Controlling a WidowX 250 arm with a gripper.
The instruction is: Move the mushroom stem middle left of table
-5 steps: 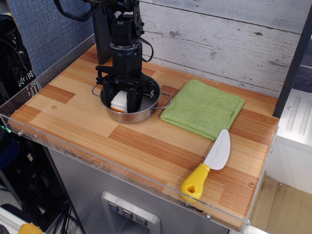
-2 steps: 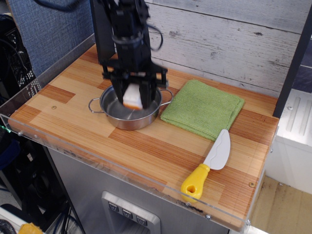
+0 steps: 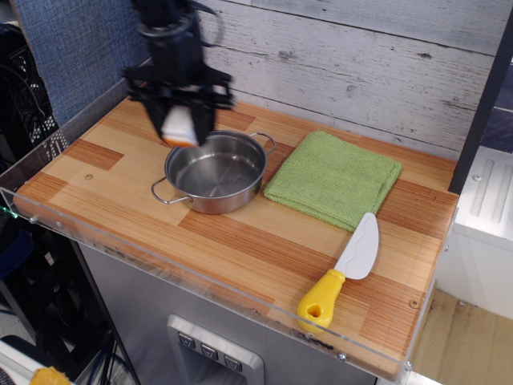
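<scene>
My gripper (image 3: 179, 127) is shut on the mushroom stem (image 3: 178, 126), a small white block with an orange lower end. It holds the stem in the air above the far left rim of the steel pot (image 3: 213, 172). The pot is empty and sits on the wooden table (image 3: 264, 241) left of centre. The black arm comes down from the top left and hides part of the table behind it.
A folded green cloth (image 3: 333, 178) lies right of the pot. A knife (image 3: 343, 269) with a white blade and yellow handle lies near the front right. A clear acrylic rim (image 3: 200, 277) runs along the front edge. A grey plank wall stands behind.
My gripper lifted the mushroom stem out of the pot and carried it up and to the left. The pot turned slightly; it is now empty.
</scene>
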